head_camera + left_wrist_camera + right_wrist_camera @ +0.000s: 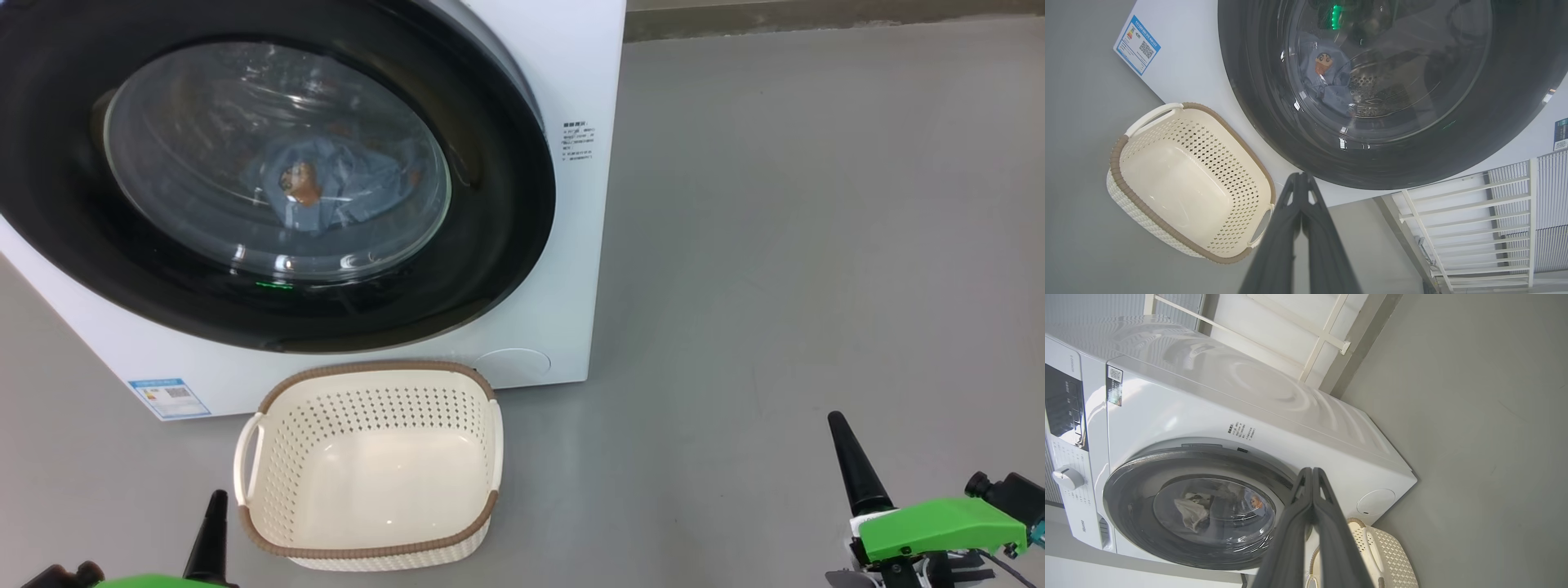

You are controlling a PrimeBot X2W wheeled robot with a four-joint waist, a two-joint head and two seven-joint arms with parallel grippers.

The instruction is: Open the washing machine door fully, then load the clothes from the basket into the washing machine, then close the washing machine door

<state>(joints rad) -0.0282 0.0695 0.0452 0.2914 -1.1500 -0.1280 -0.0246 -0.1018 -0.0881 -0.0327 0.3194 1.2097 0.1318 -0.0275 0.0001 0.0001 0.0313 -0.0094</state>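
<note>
The washing machine (571,73) is a big white front-loader at the upper left. The washing machine door (498,245), black-rimmed with a glass bowl, stands slightly ajar. Behind the glass lie the clothes (335,184), blue fabric with an orange-brown figure, also seen in the left wrist view (1327,81). The cream basket (375,400) stands on the floor before the machine with nothing in it. My left gripper (216,518) is shut, low beside the basket's left end. My right gripper (845,449) is shut, far right of the basket, holding nothing.
Open grey floor (816,245) stretches to the right of the machine. A blue label sticker (169,398) marks its lower left corner. A white barred rack (1474,220) stands beside the machine. The control panel's dial (1067,478) shows in the right wrist view.
</note>
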